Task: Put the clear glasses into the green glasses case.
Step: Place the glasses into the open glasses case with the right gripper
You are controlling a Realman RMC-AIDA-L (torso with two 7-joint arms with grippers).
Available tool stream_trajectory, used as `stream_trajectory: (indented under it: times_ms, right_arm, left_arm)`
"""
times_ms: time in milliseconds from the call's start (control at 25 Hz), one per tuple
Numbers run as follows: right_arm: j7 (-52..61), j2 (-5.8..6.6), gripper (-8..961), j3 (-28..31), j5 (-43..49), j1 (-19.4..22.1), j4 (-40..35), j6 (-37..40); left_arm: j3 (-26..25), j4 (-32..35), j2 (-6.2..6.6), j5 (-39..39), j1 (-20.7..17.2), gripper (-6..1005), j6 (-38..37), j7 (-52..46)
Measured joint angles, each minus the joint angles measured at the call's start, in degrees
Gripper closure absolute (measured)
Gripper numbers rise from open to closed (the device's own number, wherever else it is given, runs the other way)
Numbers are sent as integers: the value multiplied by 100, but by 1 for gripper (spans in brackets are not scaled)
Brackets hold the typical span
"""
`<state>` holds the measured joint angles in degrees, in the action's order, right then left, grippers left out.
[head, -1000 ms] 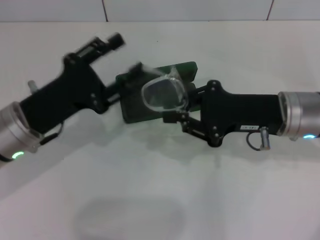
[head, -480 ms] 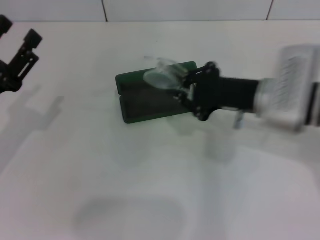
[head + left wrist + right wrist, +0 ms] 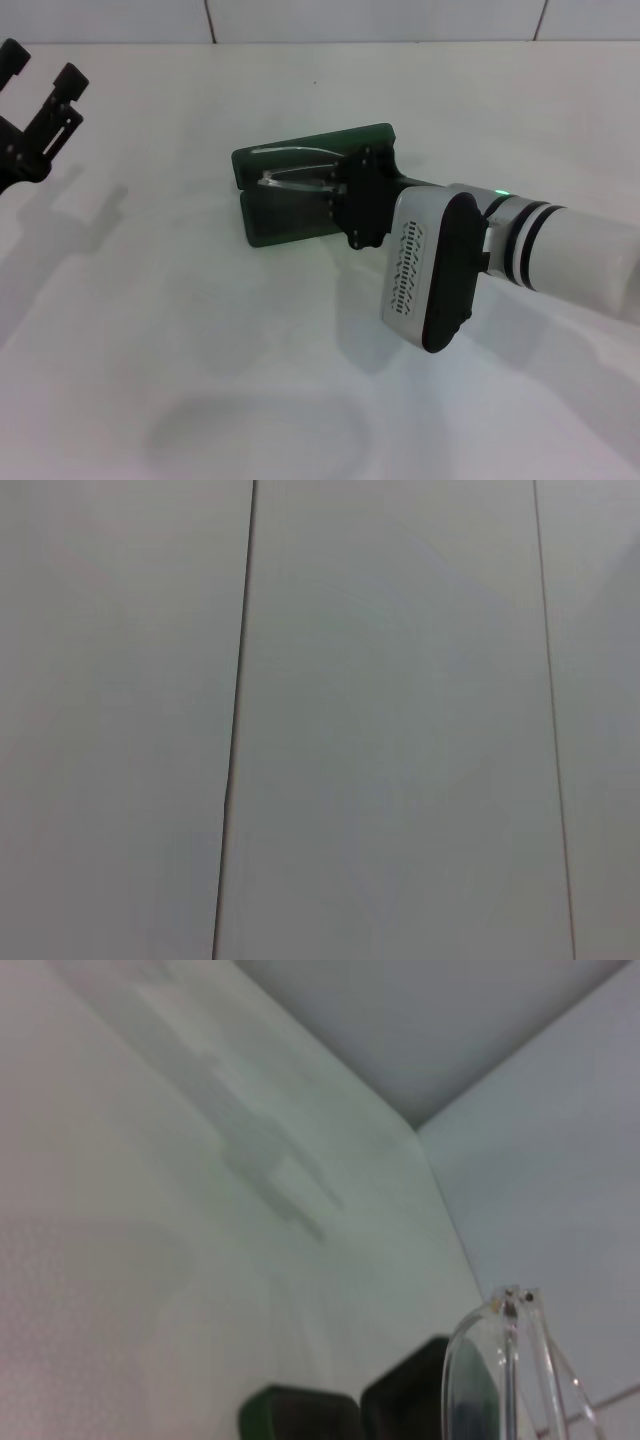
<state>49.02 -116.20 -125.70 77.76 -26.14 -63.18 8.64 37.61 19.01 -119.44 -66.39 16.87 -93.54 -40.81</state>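
The green glasses case (image 3: 290, 225) lies open on the white table, its two halves side by side. The clear glasses (image 3: 288, 170) sit low over the far half of the case, with their thin arms and frame showing against the dark inside. My right gripper (image 3: 345, 192) reaches in from the right and is shut on the glasses at their right end. The right wrist view shows a clear lens (image 3: 500, 1370) close up, with the case (image 3: 295, 1415) below it. My left gripper (image 3: 40, 70) is raised at the far left, open and holding nothing.
The white table (image 3: 200, 350) stretches in front of the case and to its left. A tiled wall (image 3: 380, 20) runs along the back edge. The left wrist view shows only wall tiles (image 3: 400, 730).
My left arm pulled back to the far left. The right arm rolled over and lowered the glasses from above the case down toward it.
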Motion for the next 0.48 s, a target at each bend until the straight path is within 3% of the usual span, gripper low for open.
stream_trajectory:
  times_ms: [480]
  right_arm:
    - [8, 0, 836, -97, -197, -307, 603, -172]
  left_arm:
    - [14, -88, -4, -202, 194, 298, 39, -15]
